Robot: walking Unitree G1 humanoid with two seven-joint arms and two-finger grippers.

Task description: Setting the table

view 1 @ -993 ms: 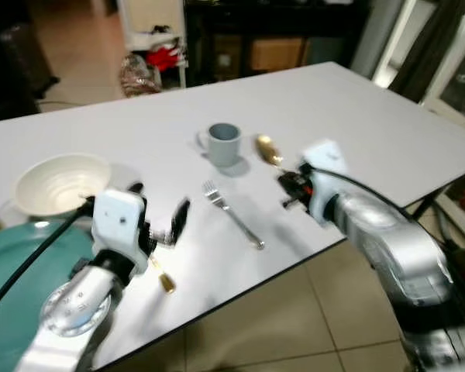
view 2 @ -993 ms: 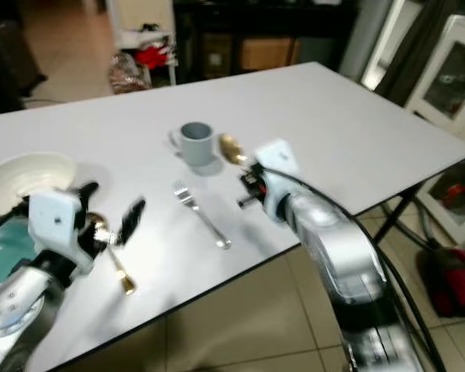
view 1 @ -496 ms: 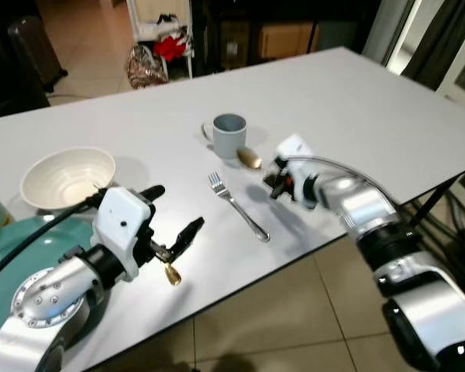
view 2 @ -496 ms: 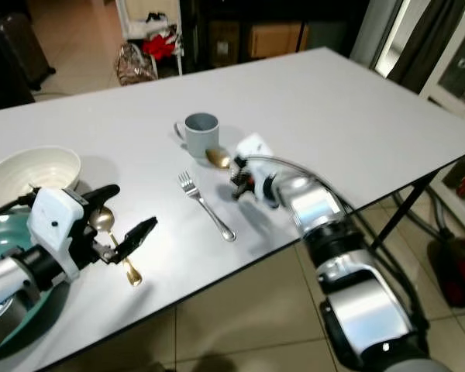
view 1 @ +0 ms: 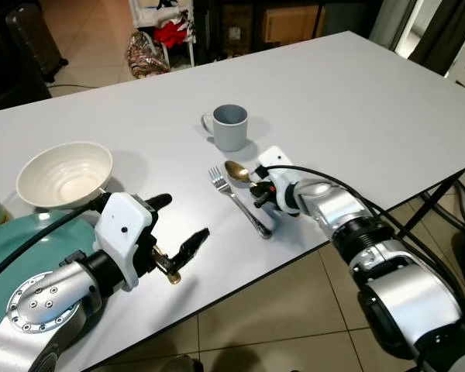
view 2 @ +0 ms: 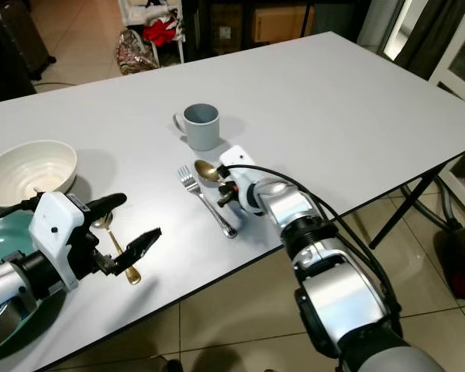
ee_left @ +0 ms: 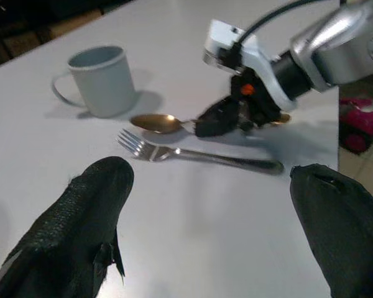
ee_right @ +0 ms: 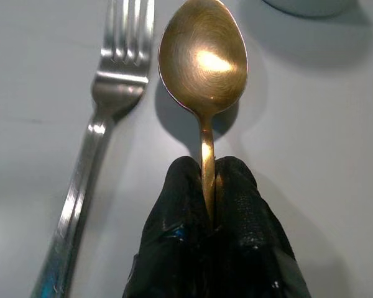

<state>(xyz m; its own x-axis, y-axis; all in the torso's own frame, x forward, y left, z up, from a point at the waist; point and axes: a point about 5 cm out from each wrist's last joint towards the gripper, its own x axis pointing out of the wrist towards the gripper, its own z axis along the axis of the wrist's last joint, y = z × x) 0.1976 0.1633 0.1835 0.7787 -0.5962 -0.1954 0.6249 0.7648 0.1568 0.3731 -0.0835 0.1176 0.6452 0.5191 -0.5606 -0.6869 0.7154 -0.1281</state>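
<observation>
Two spoons, one fork, one mug, one bowl were laid out on a white table (view 1: pixel 387 101); gold spoon (ee_right: pixel 203 74) was clamped by its handle between the closed fingers of the right gripper (ee_right: pixel 210 205), bowl end pointing toward the grey mug (view 1: pixel 230 126) and held just above the tabletop, a shadow under it; silver fork (view 1: pixel 239 201) lay flat just beside that spoon on the robot's left, tines toward the mug, handle toward the table's near edge; right gripper stood near the fork's handle, not touching it; left gripper (view 1: pixel 180 225) hovered near the front edge with its black fingers (ee_left: pixel 90 208) spread wide apart, holding nothing; second gold spoon (view 2: pixel 118 249) lay on the table under and between those fingers; cream bowl (view 1: pixel 64 173) stood on the left part of the table, well apart from the mug; teal plate (view 1: pixel 23 240) showed beside the bowl, partly behind the left arm.
</observation>
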